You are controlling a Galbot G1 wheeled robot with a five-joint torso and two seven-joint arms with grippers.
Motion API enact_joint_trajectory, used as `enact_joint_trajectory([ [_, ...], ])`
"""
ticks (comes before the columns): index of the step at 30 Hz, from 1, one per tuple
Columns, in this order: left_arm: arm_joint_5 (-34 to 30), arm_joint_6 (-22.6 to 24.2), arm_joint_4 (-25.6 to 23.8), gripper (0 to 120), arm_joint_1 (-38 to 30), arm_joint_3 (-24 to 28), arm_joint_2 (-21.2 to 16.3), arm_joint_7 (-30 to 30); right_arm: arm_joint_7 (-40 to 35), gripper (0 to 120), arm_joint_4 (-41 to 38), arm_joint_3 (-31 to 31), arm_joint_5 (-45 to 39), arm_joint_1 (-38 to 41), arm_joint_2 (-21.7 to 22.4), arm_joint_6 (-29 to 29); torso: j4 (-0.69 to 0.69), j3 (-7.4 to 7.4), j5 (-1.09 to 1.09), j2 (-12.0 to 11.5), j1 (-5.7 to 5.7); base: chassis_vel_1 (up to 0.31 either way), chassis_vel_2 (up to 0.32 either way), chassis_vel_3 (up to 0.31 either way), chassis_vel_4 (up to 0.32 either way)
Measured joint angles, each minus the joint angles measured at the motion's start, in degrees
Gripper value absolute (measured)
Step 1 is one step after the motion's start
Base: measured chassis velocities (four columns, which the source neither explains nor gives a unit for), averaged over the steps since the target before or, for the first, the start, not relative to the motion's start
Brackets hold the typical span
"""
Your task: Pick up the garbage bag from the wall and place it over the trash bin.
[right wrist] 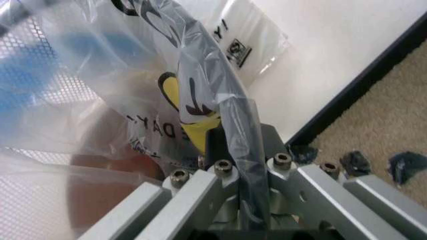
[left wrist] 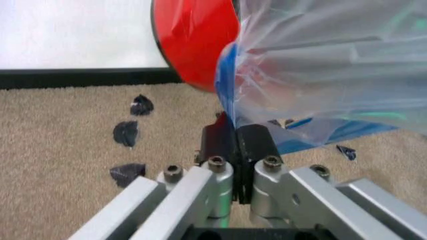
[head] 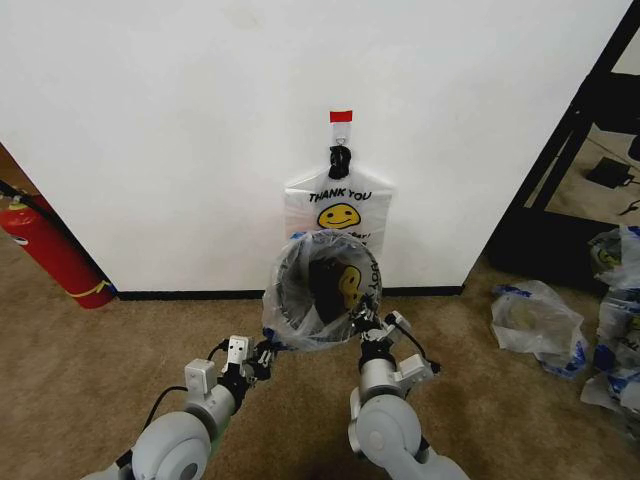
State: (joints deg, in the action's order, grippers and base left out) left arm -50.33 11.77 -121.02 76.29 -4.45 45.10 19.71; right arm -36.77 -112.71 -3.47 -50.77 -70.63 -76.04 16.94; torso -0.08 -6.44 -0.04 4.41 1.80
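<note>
The bag (head: 300, 325) is draped over the bin (head: 322, 290) by the wall (head: 180, 130), its film clamped at the left by the left hand (head: 266, 357) and at the right by the right hand (head: 366, 335).

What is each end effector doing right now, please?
Left end effector: closed, pinching the garbage bag at its blue-trimmed edge beside the trash bin.
Right end effector: closed on the garbage bag's film.
</note>
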Motion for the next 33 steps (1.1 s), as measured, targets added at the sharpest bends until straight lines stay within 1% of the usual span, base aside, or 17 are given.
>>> enact_joint_trajectory([
  [4, 2.19, -2.51, 2.69, 0, -0.54, 0.47, 1.07, -3.84, -1.19, 0, -2.44, -0.59, -2.13, -2.12, 0.31, -3.59, 0.0, 0.0, 0.0, 0.0, 0.0, 0.0, 0.0, 0.0, 0.0],
  [11, 3.32, -2.91, 4.56, 0, -1.0, 0.8, 2.13, -5.25, -2.09, 0, -3.12, -0.99, -2.64, -2.35, 0.07, -5.14, 0.0, 0.0, -0.01, 0.0, 0.0, 0.0, 0.0, 0.0, 0.0],
  [17, 3.52, -3.36, 4.82, 0, -0.96, 0.49, 1.83, -5.28, -2.16, 0, -2.69, -1.05, -2.42, -2.09, 0.1, -5.52, 0.0, 0.0, 0.0, 0.0, 0.0, 0.0, 0.0, 0.0, 0.0],
  [19, 3.88, -2.72, 5.38, 8, -1.11, 0.41, 1.75, -4.79, -2.23, 0, -2.51, -1.06, -2.39, -1.9, -0.06, -5.6, 0.0, 0.0, -0.01, 0.0, 0.0, 0.0, 0.0, 0.0, 0.0],
  [20, 3.88, -2.72, 5.38, 8, -1.11, 0.41, 1.75, -4.79, -2.23, 0, -2.51, -1.06, -2.39, -1.9, -0.06, -5.6, 0.0, 0.0, -0.01, 0.0, 0.0, 0.0, 0.0, 0.0, 0.0],
  [24, 4.22, -0.64, 6.44, 26, -1.2, 0.05, 1.41, -4.54, -2.25, 0, -2.24, -0.78, -2.78, -0.97, -0.38, -5.55, 0.0, 0.0, -0.01, 0.0, 0.0, 0.0, 0.0, 0.0, 0.0],
  [26, 4.26, 0.02, 6.63, 35, -0.96, -0.28, 1.12, -5.65, -2.18, 0, -1.53, -0.46, -2.7, -0.34, -0.63, -4.92, 0.0, 0.0, -0.01, 0.0, 0.0, 0.0, 0.0, 0.0, 0.0],
  [27, 4.26, 0.02, 6.63, 35, -0.96, -0.28, 1.12, -5.65, -2.18, 0, -1.53, -0.46, -2.7, -0.34, -0.63, -4.92, 0.0, 0.0, -0.01, 0.0, 0.0, 0.0, 0.0, 0.0, 0.0],
  [30, 4.26, 0.62, 6.46, 43, -0.69, -0.6, 0.94, -7.7, -1.93, 0, -0.87, -0.31, -2.7, 0.09, -0.89, -4.38, 0.0, 0.0, -0.01, 0.0, 0.0, 0.0, 0.0, 0.0, 0.0],
  [32, 4.25, 1.51, 5.46, 54, -0.41, -1.05, 0.78, -12.35, -0.77, 0, 0.8, -0.3, -2.49, 0.54, -1.47, -3.4, 0.0, 0.0, -0.01, 0.0, 0.0, 0.0, 0.0, 0.0, 0.0],
  [33, 4.25, 1.66, 5.24, 59, -0.4, -1.23, 0.74, -13.75, -0.26, 0, 1.56, -0.33, -2.27, 0.73, -1.7, -3.04, 0.0, 0.0, 0.0, 0.0, 0.0, 0.0, 0.0, 0.0, 0.0],
])
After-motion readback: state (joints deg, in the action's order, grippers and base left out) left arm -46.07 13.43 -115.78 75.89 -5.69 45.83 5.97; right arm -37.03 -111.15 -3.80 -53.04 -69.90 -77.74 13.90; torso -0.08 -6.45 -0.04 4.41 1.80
